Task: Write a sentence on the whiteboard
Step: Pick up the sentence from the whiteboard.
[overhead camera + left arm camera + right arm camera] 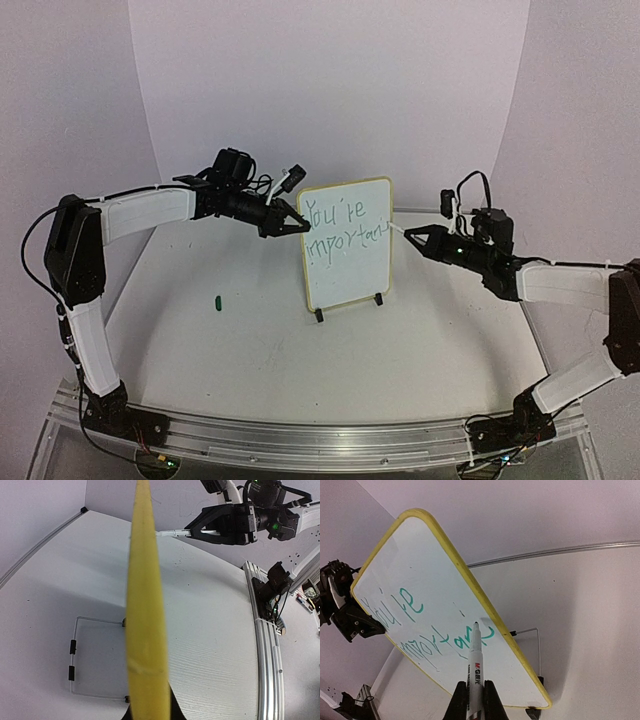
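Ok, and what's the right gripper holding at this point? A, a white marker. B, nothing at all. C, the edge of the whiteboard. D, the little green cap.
A: in the right wrist view the right gripper is shut on a white marker, whose tip points at the whiteboard near the end of the second line.

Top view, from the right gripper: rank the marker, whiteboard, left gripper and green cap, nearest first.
1. The marker: held in the right gripper itself.
2. The whiteboard: just to its left, touched by the marker tip.
3. The left gripper: at the whiteboard's far, left edge.
4. The green cap: lying on the table, far left.
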`<state>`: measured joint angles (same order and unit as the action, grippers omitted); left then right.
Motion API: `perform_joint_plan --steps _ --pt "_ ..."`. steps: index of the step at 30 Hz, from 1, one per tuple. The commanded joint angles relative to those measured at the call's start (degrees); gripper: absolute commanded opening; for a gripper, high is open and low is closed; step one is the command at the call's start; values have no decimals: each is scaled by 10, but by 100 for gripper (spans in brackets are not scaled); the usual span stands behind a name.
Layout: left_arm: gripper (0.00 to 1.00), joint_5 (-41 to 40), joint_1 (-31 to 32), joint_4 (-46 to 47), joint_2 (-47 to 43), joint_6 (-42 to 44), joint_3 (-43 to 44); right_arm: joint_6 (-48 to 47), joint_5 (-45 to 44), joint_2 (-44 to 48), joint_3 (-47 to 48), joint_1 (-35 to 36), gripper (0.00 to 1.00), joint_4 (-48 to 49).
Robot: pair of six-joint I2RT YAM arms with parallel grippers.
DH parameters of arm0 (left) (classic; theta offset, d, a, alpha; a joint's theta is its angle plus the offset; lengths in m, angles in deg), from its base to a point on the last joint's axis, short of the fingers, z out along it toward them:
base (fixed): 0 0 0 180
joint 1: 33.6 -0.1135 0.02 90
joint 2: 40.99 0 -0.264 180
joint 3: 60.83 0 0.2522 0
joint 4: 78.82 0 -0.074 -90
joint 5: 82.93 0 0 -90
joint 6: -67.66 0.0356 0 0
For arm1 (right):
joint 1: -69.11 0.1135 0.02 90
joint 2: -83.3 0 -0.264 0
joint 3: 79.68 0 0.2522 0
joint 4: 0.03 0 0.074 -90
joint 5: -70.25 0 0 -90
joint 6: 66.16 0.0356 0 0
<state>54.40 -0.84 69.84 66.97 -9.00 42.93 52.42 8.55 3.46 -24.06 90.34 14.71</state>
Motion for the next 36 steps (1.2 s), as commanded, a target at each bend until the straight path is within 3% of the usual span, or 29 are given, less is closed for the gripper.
perform_joint_plan --steps 1,17,36 --pt "0 6 15 -61 10 15 2 2 30 22 14 -1 0 21" --pt "0 5 15 -61 12 15 2 -2 2 -35 35 -2 0 26" --pt "0 6 14 -61 12 15 3 20 -4 -37 -27 -2 0 38"
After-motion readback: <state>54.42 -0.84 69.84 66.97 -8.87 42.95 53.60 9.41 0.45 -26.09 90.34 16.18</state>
